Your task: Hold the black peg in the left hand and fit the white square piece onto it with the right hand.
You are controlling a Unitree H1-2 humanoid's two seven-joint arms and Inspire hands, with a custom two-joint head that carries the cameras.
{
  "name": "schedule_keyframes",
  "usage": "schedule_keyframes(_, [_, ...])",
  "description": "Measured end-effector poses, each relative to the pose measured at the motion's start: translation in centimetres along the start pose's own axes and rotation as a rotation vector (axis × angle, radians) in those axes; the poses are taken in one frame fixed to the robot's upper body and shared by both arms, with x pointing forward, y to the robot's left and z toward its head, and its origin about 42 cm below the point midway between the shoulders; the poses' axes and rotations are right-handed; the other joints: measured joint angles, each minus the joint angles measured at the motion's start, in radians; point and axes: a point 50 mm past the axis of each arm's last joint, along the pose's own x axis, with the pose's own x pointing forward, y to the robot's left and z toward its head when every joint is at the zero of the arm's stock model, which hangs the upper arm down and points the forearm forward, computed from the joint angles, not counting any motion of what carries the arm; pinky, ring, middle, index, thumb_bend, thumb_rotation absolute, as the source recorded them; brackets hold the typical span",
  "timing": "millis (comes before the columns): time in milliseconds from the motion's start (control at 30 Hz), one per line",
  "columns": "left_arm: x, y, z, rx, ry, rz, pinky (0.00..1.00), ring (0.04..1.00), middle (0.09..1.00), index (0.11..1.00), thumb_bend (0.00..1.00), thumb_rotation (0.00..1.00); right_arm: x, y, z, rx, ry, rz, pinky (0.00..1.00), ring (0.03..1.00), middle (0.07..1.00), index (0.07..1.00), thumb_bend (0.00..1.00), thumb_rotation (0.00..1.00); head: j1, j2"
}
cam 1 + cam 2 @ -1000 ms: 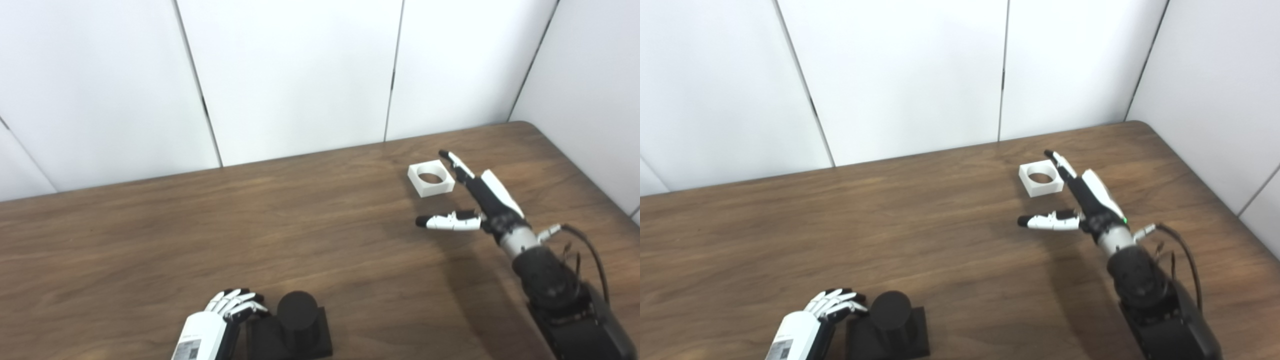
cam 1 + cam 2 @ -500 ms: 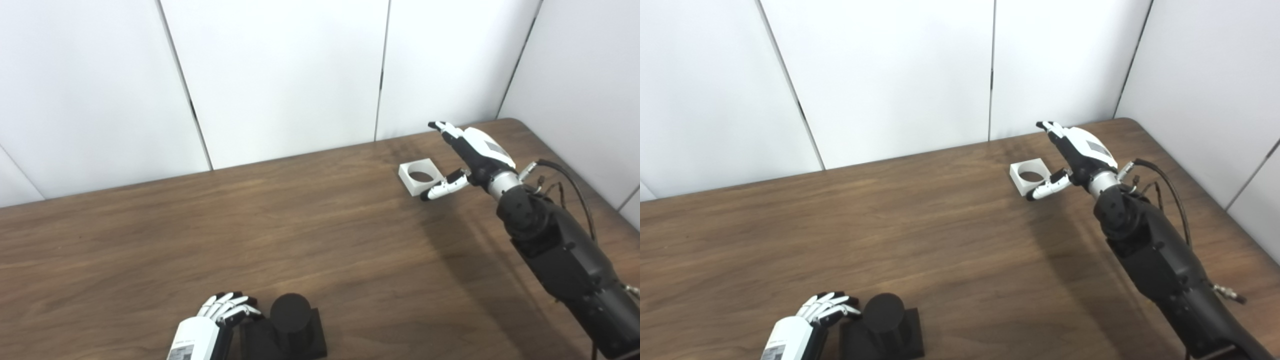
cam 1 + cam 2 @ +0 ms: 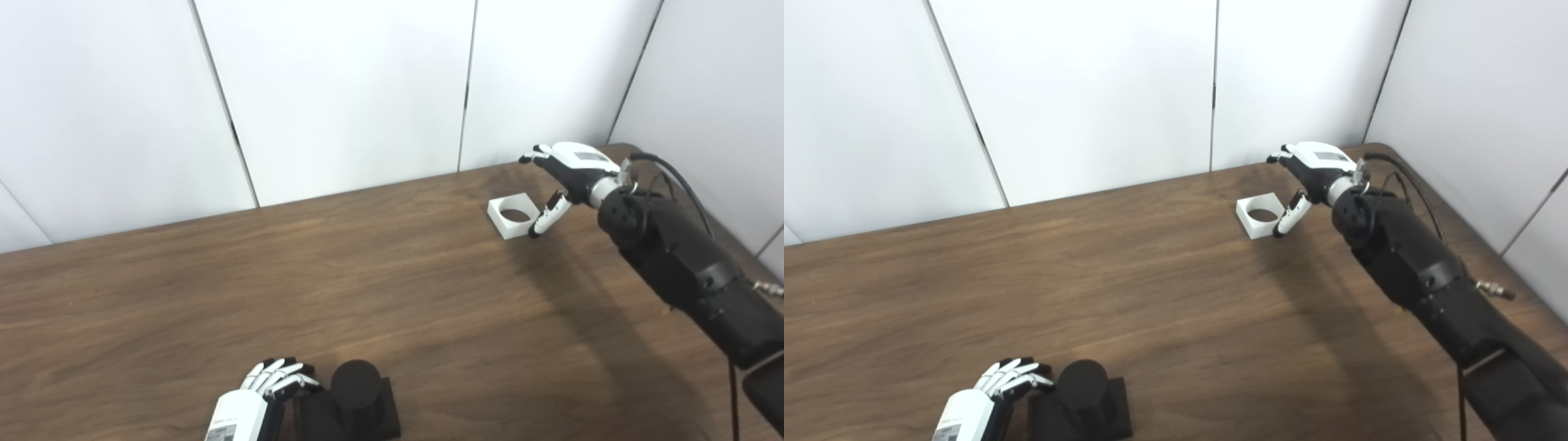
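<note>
The black peg (image 3: pixel 357 392), a round post on a square black base, stands at the table's near edge. My left hand (image 3: pixel 257 404) rests just left of the base, fingers spread toward it and holding nothing. The white square piece (image 3: pixel 513 215), with a round hole through it, lies flat at the far right of the table. My right hand (image 3: pixel 566 174) hovers open above its right side, palm down. Its thumb hangs beside the piece's right edge and the fingers reach over the far edge. I cannot tell whether the thumb touches the piece.
The brown wooden table (image 3: pixel 306 288) ends at white wall panels at the back and right. Its rounded far-right corner (image 3: pixel 1381 150) lies just behind my right hand. My black right forearm (image 3: pixel 680 263) crosses the table's right side.
My right hand has risen, reached farther over the white piece and turned palm down, its thumb swinging down beside the piece's right edge. The left hand and peg have stayed put.
</note>
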Motion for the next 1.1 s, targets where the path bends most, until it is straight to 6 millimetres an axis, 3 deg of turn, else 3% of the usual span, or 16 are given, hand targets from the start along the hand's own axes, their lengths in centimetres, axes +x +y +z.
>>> schedule_keyframes(567, [-0.1,0.1,0.1,0.006,0.0,0.006,0.87,0.839,0.77,0.484,0.52,0.05,1.2,0.3,2.1,-0.073,-0.025,0.074,1.0,1.0,0.973,0.86,0.98,0.2,0.008,0.012])
schedule_keyframes(867, [-0.1,0.2,0.2,0.01,-0.001,0.006,0.87,0.837,0.769,0.484,0.52,0.05,2.0,1.7,2.8,-0.064,-0.052,0.079,1.0,1.0,0.969,0.873,0.94,0.2,0.009,0.017])
schedule_keyframes(1100, [-0.2,0.2,0.2,0.014,0.0,0.008,0.86,0.833,0.766,0.484,0.52,0.05,2.1,1.9,2.9,-0.073,-0.074,0.063,0.98,1.0,0.96,0.822,0.9,0.2,0.017,0.02])
